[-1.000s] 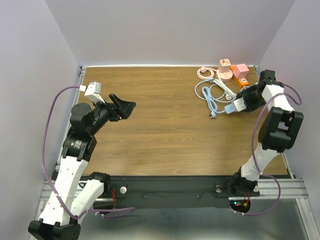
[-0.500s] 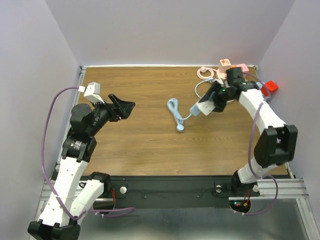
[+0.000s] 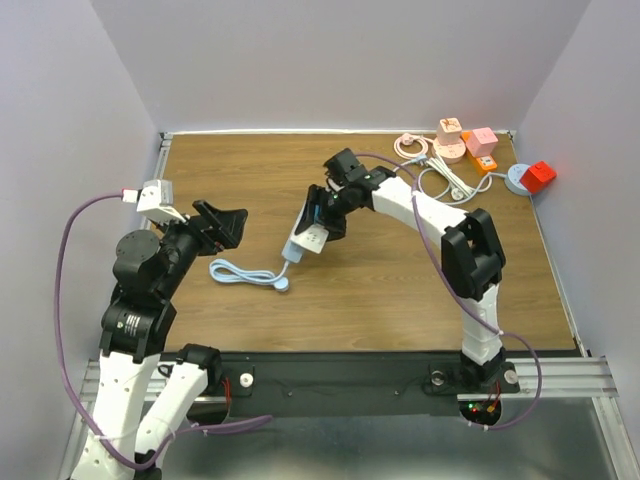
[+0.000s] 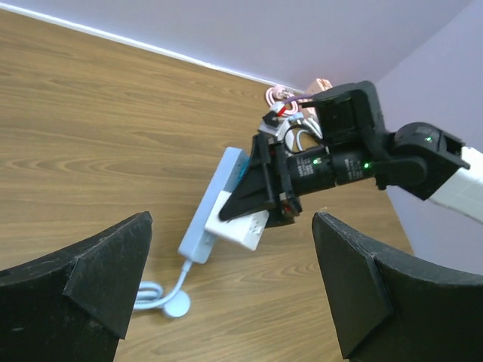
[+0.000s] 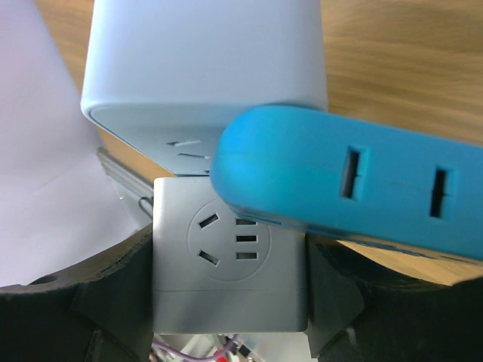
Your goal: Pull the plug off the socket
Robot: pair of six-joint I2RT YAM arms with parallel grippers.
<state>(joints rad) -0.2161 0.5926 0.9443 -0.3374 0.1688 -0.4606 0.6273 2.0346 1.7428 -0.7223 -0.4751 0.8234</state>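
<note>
- The left gripper (image 3: 228, 224) hangs over the near-left part of the brown wood-grain bench (image 3: 400, 290), its black jaws spread wide and holding nothing.
- Below it a pale blue cable (image 3: 240, 272) lies looped on the bench, with a round white disc (image 3: 283, 285) at its near end.
- The cable runs up into a long pale blue plastic power strip (image 3: 303, 236) near the middle of the bench. The strip is tilted, cable end lowest; whether that end touches the wood cannot be told.
- A white cube-shaped plug (image 5: 230, 256), with a round socket face on its outer side, sits seated in the strip's bright blue slotted face (image 5: 347, 188).
- The right gripper (image 3: 325, 212) reaches in from the far right, jaws clenched on the white cube-shaped plug; its black fingers (image 5: 113, 290) press on opposite sides of the cube.
- In the far right corner, well apart from the strip, lie tangled white cables (image 3: 440, 182), a pink coiled cable (image 3: 408, 146), two pink cube adapters (image 3: 450, 130) and an orange block (image 3: 487, 160).
- A red cube (image 3: 541, 175) rests against a pale blue round base (image 3: 515, 180) by the right wall.
</note>
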